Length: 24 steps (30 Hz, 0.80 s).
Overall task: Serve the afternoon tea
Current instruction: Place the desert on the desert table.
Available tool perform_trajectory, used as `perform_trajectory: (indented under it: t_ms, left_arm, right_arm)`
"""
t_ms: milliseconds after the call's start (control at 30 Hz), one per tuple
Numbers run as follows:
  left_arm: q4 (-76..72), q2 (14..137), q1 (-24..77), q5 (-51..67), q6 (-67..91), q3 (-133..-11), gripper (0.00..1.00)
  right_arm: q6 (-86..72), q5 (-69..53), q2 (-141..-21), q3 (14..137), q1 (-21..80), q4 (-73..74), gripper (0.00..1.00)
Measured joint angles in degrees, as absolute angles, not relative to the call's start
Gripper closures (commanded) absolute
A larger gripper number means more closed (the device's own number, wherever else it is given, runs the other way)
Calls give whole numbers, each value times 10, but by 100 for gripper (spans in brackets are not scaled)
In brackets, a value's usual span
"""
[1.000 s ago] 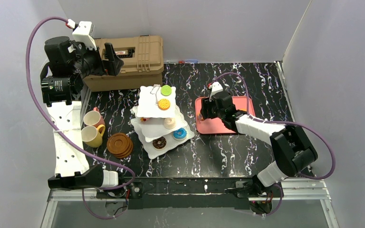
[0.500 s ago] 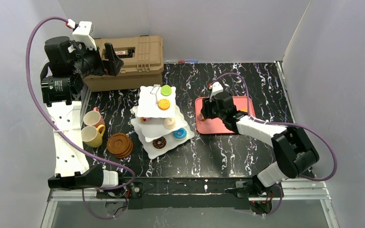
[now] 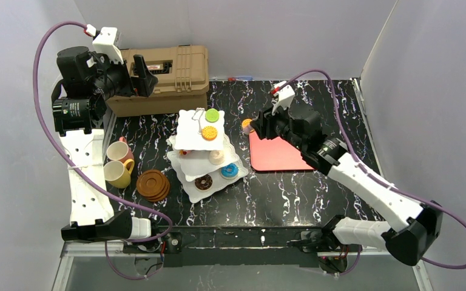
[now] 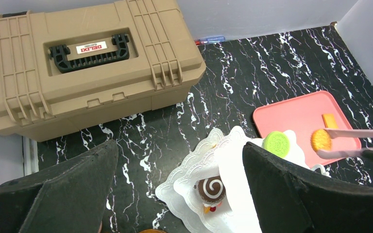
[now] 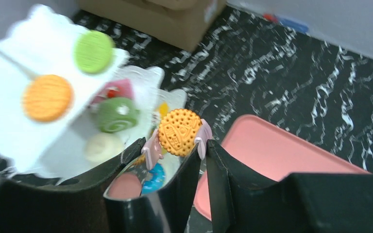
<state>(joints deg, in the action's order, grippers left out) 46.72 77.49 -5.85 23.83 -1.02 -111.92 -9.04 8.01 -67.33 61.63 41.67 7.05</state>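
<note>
The white three-tier stand (image 3: 189,140) stands mid-table with a green biscuit (image 3: 212,115) and an orange one (image 3: 209,133) on its top plate, and other toy pastries on the tiers below. My right gripper (image 3: 258,127) is shut on pink-tipped tongs (image 5: 151,148) that pinch an orange biscuit (image 5: 179,132). It holds them in the air between the stand and the tray. The biscuit also shows in the left wrist view (image 4: 320,140). My left gripper (image 3: 145,76) hangs open and empty, high by the tan case. Pink (image 3: 119,150) and yellow (image 3: 117,174) cups and stacked brown saucers (image 3: 153,184) sit left of the stand.
The tan ribbed case (image 3: 170,73) stands at the back left. The flat pink-red tray (image 3: 279,154) lies right of the stand, with a small orange piece (image 4: 329,120) on it. Grey walls close in the table on three sides.
My right arm has risen off the tray and stretched back and left toward the stand, carrying the orange biscuit in the tongs. The left arm has not moved.
</note>
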Motion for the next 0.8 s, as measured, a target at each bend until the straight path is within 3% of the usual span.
perform_trajectory:
  t_ms: [333,800]
  left_arm:
    - [467,775,-58,238,-10,-1119,2]
    - [467,775,-58,238,-8,-1118,2]
  right_arm:
    - [-104,84,-634,715,528,159,75]
    - [-107,67,-747,828,647,139,74]
